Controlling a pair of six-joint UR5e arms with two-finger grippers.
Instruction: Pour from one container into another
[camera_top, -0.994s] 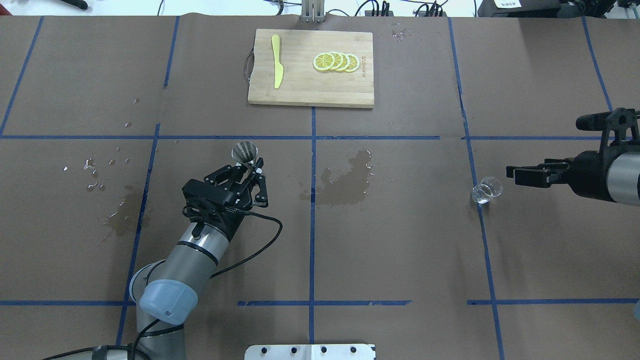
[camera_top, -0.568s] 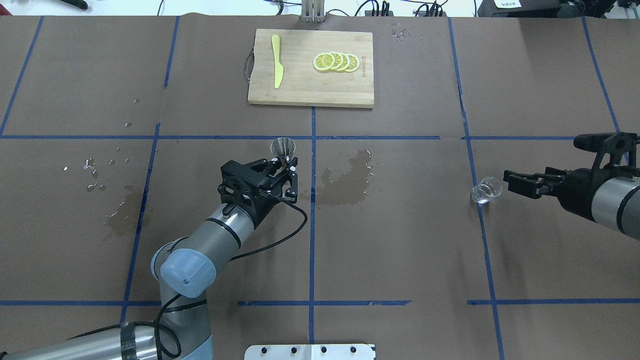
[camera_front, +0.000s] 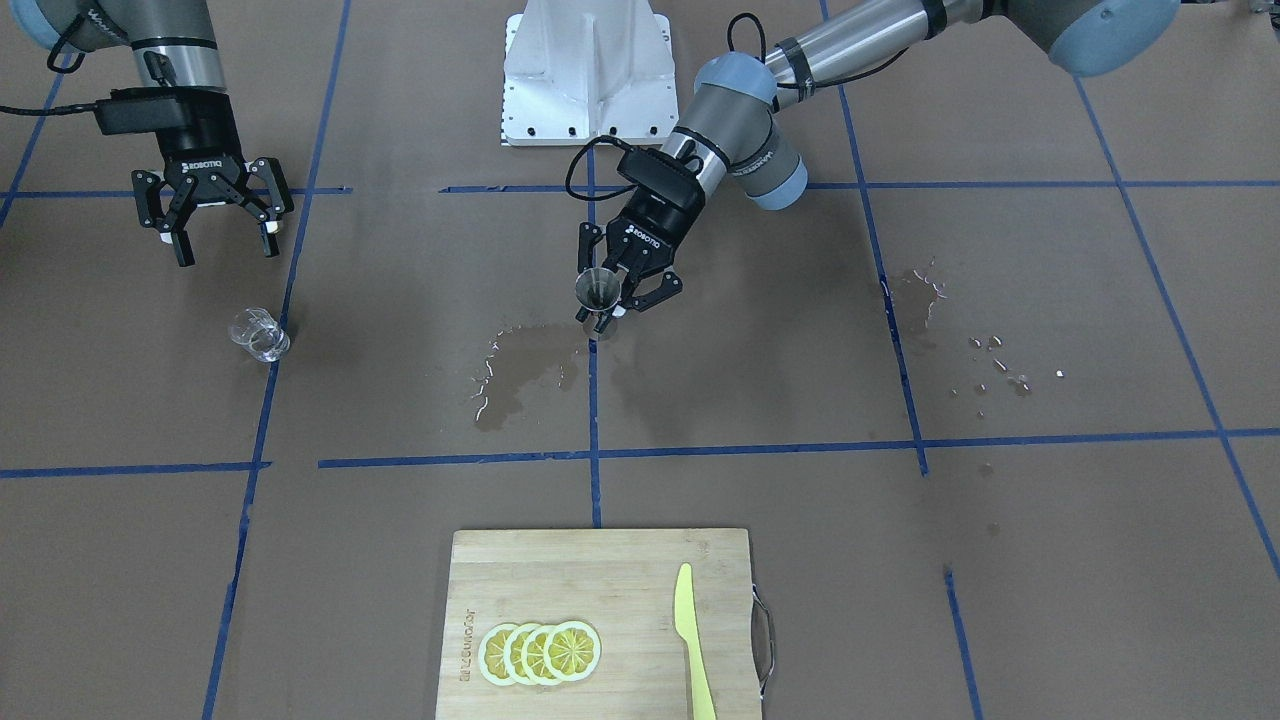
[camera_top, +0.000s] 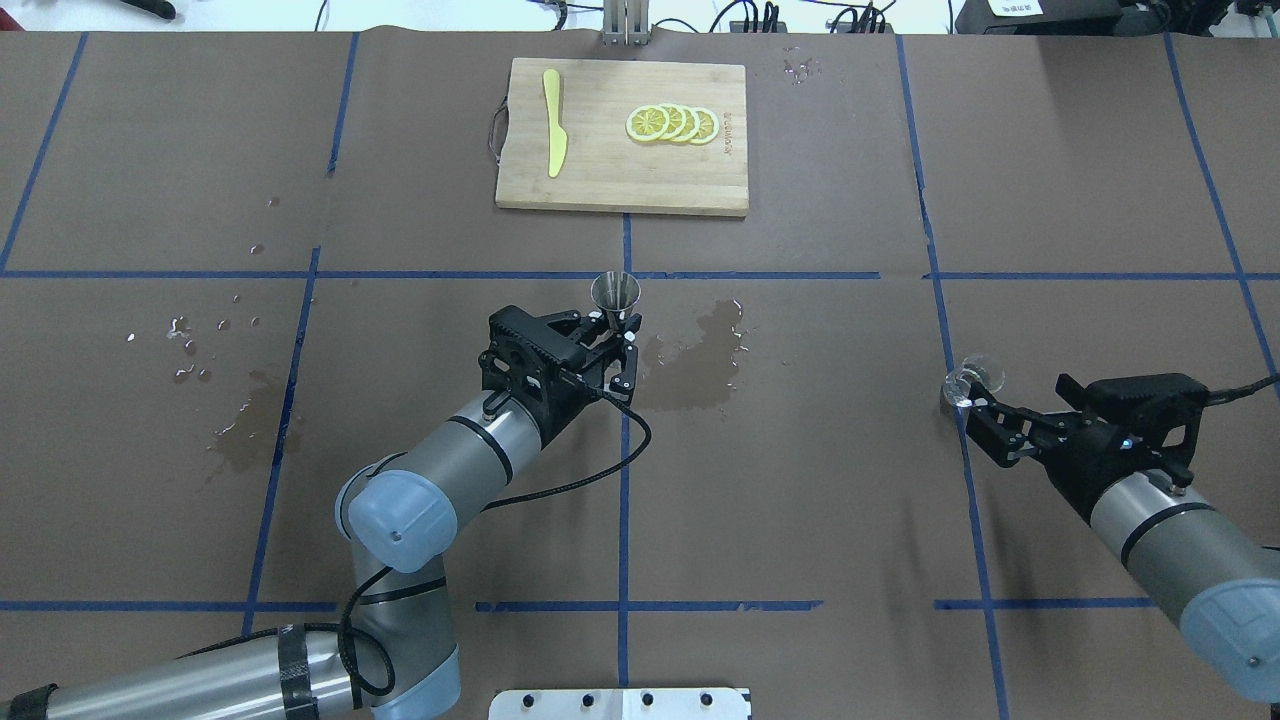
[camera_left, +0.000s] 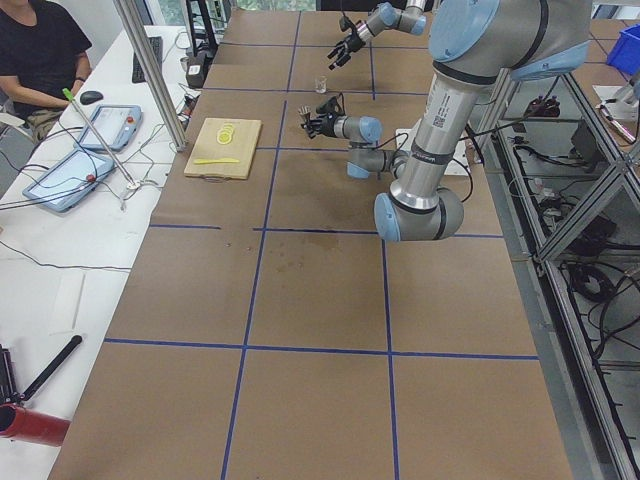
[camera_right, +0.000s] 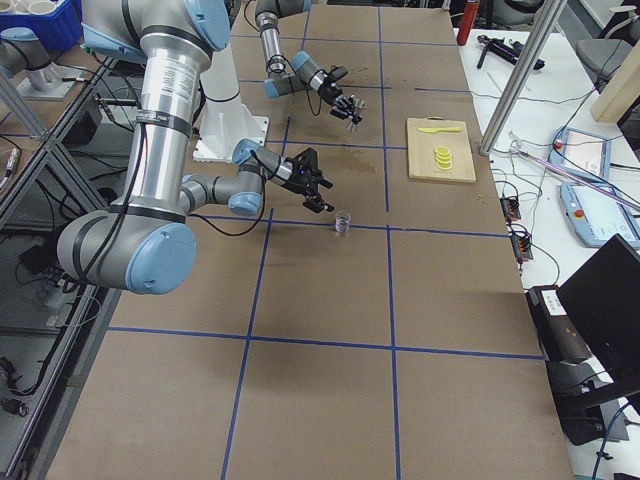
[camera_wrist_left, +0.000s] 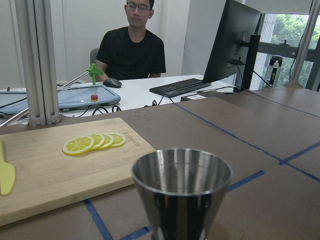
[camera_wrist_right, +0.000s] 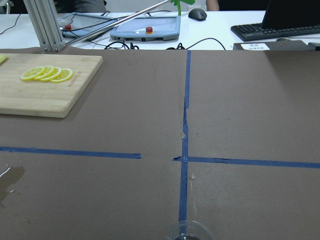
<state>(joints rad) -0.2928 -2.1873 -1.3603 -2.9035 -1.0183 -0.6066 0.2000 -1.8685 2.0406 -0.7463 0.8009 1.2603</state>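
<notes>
A table (camera_top: 800, 520) covered in brown paper is marked with blue tape lines. Near its middle, the left gripper (camera_top: 615, 326) pinches a small metal jigger (camera_top: 616, 290) at its waist and holds it upright (open mouth up), just left of a wet stain (camera_top: 700, 362). On the right, a small clear glass cup (camera_top: 977, 377) stands on a tape line. The right gripper (camera_front: 222, 240) hovers on its near side, fingers spread, not touching it. A cutting board (camera_top: 600, 175) with lemon slices (camera_top: 671, 123) lies at the far edge.
</notes>
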